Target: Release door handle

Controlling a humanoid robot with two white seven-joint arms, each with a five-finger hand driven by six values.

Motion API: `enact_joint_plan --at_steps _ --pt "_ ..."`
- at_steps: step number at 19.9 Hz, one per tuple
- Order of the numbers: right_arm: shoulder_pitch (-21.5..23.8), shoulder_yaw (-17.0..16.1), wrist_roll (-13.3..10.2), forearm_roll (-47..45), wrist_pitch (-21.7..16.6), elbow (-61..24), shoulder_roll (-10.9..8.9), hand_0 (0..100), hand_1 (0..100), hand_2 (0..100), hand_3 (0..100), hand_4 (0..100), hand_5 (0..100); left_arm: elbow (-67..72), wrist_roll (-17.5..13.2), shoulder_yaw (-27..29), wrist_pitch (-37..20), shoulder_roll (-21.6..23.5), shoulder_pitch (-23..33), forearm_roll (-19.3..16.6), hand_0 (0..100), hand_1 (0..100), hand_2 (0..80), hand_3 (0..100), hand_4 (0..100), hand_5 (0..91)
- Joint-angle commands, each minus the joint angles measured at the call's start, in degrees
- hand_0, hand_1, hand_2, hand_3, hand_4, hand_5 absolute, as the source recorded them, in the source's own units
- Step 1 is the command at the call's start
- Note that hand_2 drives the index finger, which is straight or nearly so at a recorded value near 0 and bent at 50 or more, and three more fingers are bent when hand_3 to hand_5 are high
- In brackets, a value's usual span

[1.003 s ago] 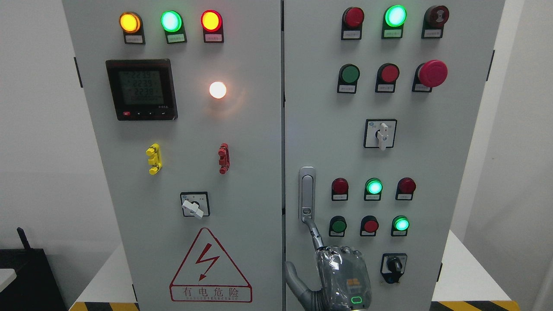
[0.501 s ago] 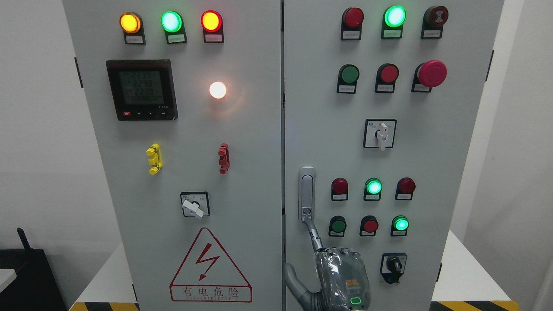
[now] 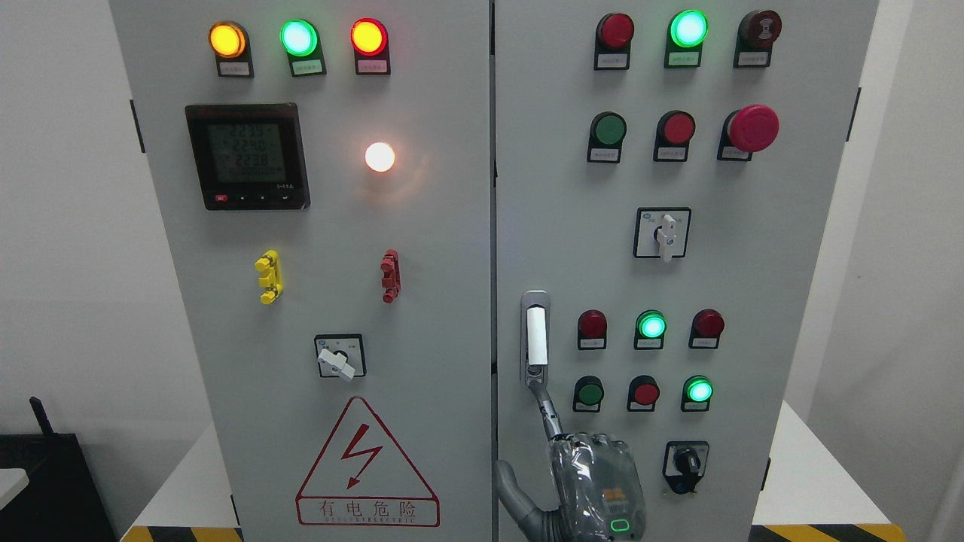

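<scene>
Your right robot hand (image 3: 595, 482) sits low on the right cabinet door (image 3: 753, 263), one finger (image 3: 548, 410) stretched up touching the bottom of the door handle (image 3: 535, 339) near that door's left edge, other fingers curled, gripping nothing.

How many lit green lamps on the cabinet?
4: left door top row, middle; right door top row, middle; right door, middle of the row beside the handle; row below, rightmost. None look hidden.
</scene>
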Motion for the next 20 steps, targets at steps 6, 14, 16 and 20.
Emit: enact_joint_plan --at_steps 6,14,16,20 --pt "0.1 -0.4 -0.1 -0.3 0.0 -1.6 0.01 41 16 0 100 100 97 1.0 0.0 0.6 0.0 0.0 0.0 0.0 12 39 0.0 0 0 0.0" --pt "1.1 -0.4 -0.9 -0.6 -0.2 -3.4 0.10 41 16 0 100 100 97 1.0 0.0 0.6 0.0 0.0 0.0 0.0 12 39 0.0 0 0 0.0" --pt "2.0 -0.7 -3.6 -0.7 -0.3 -4.6 0.10 41 16 0 100 95 96 1.0 0.0 0.6 0.0 0.0 0.0 0.0 12 39 0.0 0 0 0.0" --pt "1.9 -2.5 -3.4 -1.3 0.0 -5.4 0.97 41 27 48 77 68 69 1.0 0.0 0.6 0.0 0.0 0.0 0.0 12 39 0.0 0 0 0.0"
